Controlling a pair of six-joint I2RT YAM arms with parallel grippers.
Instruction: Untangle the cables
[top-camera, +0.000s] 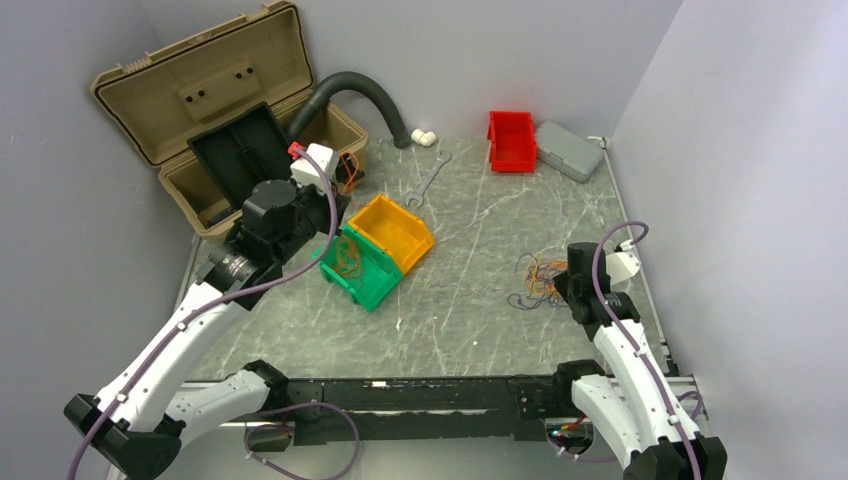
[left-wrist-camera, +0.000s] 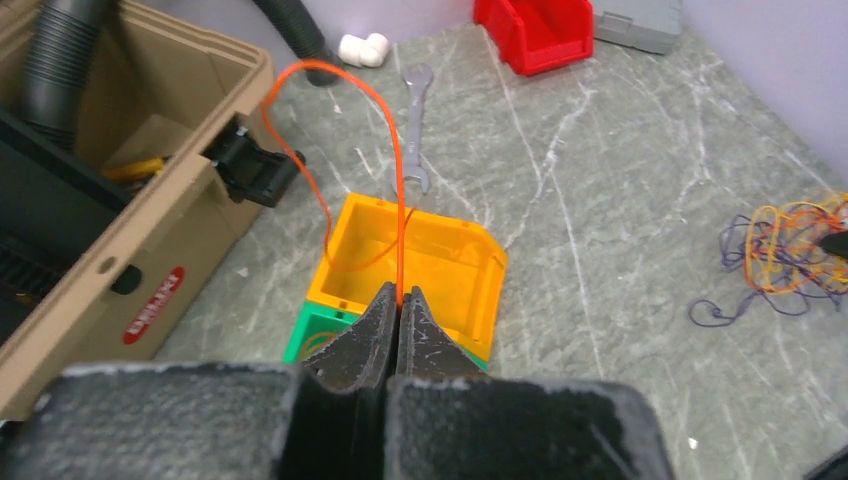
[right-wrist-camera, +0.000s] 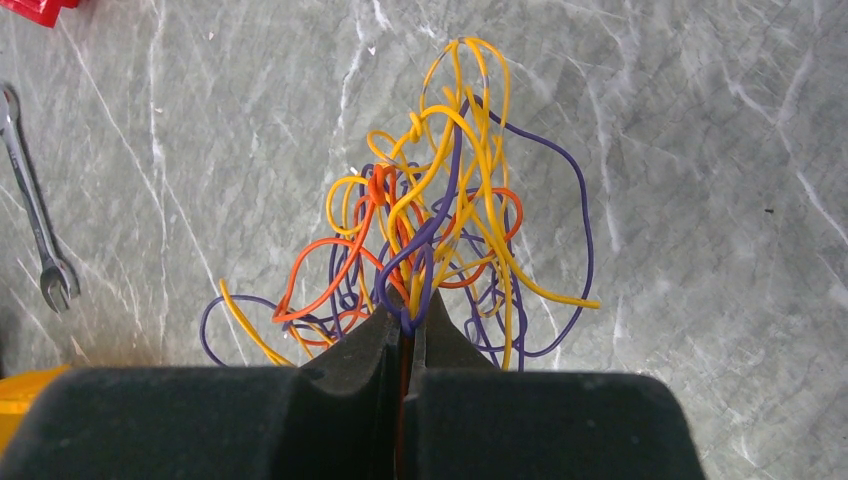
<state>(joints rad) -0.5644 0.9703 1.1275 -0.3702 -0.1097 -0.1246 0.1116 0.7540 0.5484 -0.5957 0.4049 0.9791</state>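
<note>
Left gripper (left-wrist-camera: 400, 295): my jaws are pressed together on one orange wire (left-wrist-camera: 397, 200), pinched right at the fingertips.
Orange wire, lie: it rises from my fingertips toward the far side, arches over to the left and drops back down. Its loose end hangs in the air, outside the yellow bin (left-wrist-camera: 455, 225).
Left gripper, place: high up, to the left of the yellow bin, with the green bin (left-wrist-camera: 310, 335) below and nearer.
Right gripper (right-wrist-camera: 408, 318): my jaws are closed on the near edge of the bunch of cables (right-wrist-camera: 440, 200), with purple and orange strands between the fingertips.
Bunch of cables, place: on the table (top-camera: 480, 320), right side, well apart from both bins.
Bunch, long axis: it fans out from my right fingertips toward the far side, with loops spilling left and right.
Nearer arm: the right is already on the bunch. The left is far off to the left.
What the next move turns on: in my judgement, getting the orange wire over a bin, so parting the left jaws should drop it in.
Risk: the thin wire may cling to a finger pad or spring over the rim.
</note>
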